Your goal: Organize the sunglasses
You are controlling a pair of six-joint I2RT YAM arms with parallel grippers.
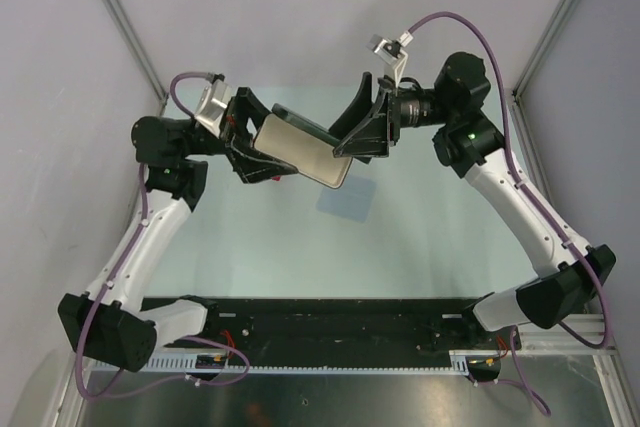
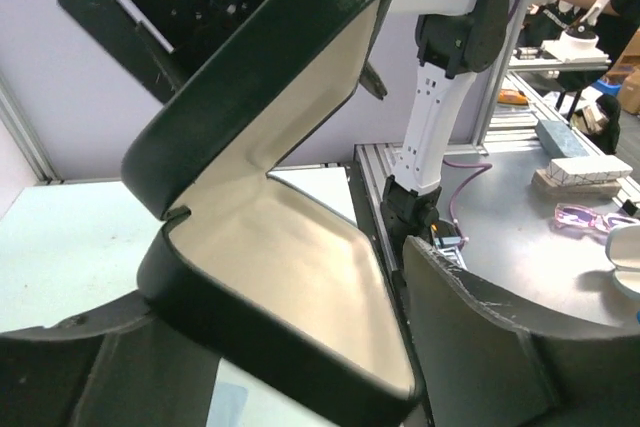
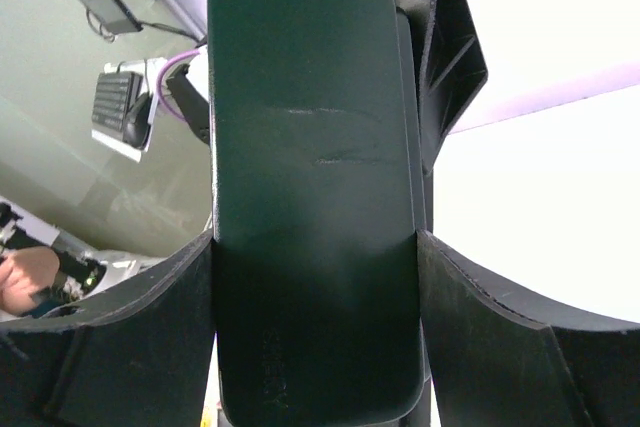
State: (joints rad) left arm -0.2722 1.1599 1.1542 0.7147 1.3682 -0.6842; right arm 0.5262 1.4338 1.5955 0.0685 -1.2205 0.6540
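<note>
One open black case [image 1: 300, 152], one pale blue cloth [image 1: 347, 200], two grippers.
Clamped at cream-lined base by left gripper [image 2: 280, 287], at lid by right gripper [image 3: 312, 242]; raised above table [image 1: 420, 237].

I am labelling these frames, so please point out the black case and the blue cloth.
black case [image 2: 290, 262]: left wrist view, on its cream inner lining.
blue cloth [image 1: 348, 200]: top external view, on its middle.

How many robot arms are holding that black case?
2. The left arm grips the open black oblong case by its cream-lined base; the right arm grips its lid. No others appear hidden.
</note>
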